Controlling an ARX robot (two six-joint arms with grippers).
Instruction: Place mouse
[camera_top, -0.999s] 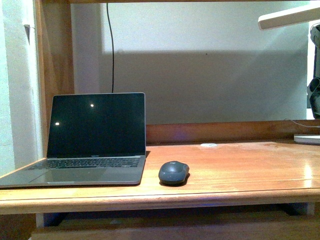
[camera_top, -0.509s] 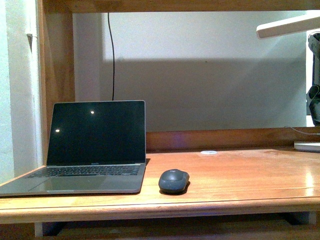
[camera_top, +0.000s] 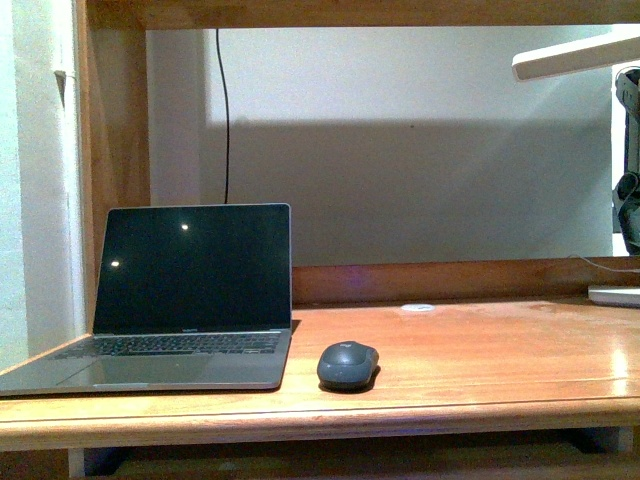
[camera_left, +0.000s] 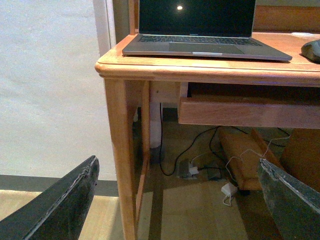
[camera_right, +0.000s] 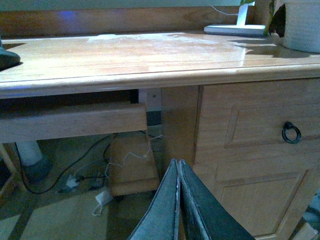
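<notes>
— Where is the mouse (camera_top: 348, 363) right now?

— It sits flat on the wooden worktop (camera_top: 480, 350), low and a little right of centre in my front view, just beside the right edge of the open laptop (camera_top: 180, 300) but not touching it. Nothing of mine is on it. In my left wrist view only its rounded end (camera_left: 312, 50) shows at the right edge of the frame; in my right wrist view a dark sliver of it (camera_right: 7, 57) shows at the left edge.

— And your hands?

— Both hang below the worktop's front edge, well away from the mouse. My left hand (camera_left: 180, 200) has its fingers (camera_left: 60, 205) spread wide apart, one in each lower corner of the frame, with nothing between them. My right hand (camera_right: 179, 200) has its fingers (camera_right: 165, 210) pressed together in the lower middle of its frame, gripping nothing.

— Anything else on the worktop?

— The laptop's screen is dark. A white lamp base (camera_right: 235, 30) stands at the back right, with a white pot (camera_right: 302, 25) near it. Under the worktop, cables (camera_left: 200, 150) trail over the floor.
</notes>
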